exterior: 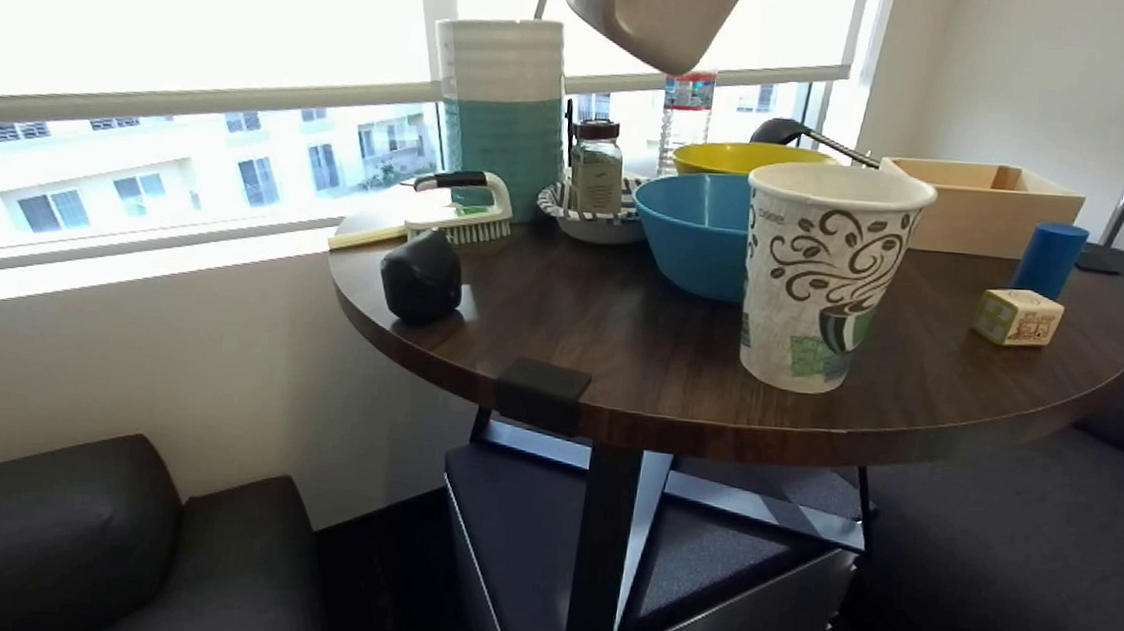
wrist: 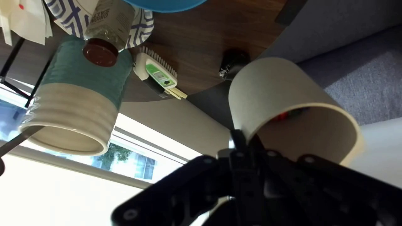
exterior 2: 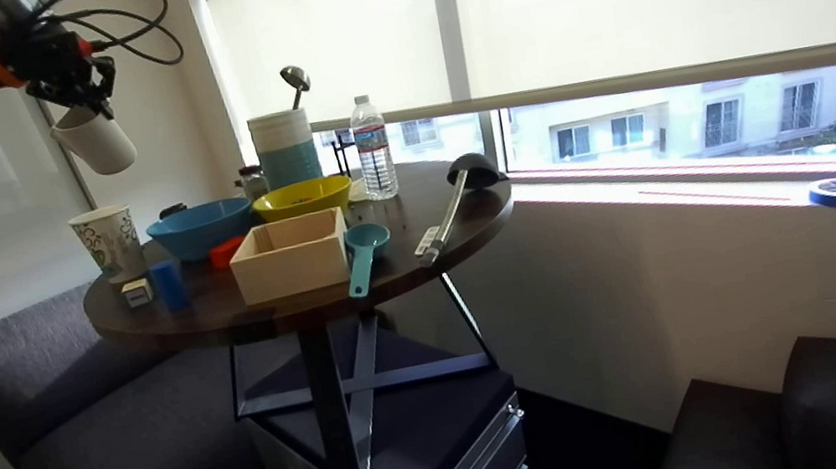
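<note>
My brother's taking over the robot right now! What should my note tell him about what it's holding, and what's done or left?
End effector: shut on the rim of the pale cup.
Where things are: the cup hangs tilted in the air, above the height of the table, with a red thing inside. The blue bowl and patterned paper cup stand on the table.
Done: the pale cup is gripped and off the table.
Left: it isn't set down yet, and the red thing hasn't come out.

White cup [exterior 2: 100, 145]: one. Paper cup [exterior: 826, 276]: one. Plain bowls [exterior 2: 201, 235]: two. Water bottle [exterior 2: 374, 153]: one.
</note>
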Available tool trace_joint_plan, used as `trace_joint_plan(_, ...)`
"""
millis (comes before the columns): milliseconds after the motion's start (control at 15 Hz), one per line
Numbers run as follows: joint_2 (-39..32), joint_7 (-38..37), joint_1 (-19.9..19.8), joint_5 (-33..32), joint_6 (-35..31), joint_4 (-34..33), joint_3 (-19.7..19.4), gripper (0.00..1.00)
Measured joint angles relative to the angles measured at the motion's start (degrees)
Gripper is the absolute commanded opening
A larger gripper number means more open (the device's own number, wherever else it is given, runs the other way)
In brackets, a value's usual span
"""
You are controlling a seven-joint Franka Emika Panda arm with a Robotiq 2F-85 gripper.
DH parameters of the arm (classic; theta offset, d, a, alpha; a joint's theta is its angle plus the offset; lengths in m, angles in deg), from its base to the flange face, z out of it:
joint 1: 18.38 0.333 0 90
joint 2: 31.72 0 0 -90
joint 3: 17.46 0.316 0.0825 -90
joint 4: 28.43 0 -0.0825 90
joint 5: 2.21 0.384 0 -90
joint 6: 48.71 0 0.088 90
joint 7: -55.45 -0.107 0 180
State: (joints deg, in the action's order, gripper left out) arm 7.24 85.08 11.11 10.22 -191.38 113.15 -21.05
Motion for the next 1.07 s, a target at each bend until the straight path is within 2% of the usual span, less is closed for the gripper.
trace_joint_plan(200,0.6,1.4,0.9,3.2,-0.1,0.7,-2.3,0.01)
trace_joint_plan(600,4.7,14.7,6.9,14.7,-3.8,6.2,-12.3,0.01)
trace_joint_plan(1067,8.6,24.4,14.9,20.0,-15.2,12.2,-16.9,0.01)
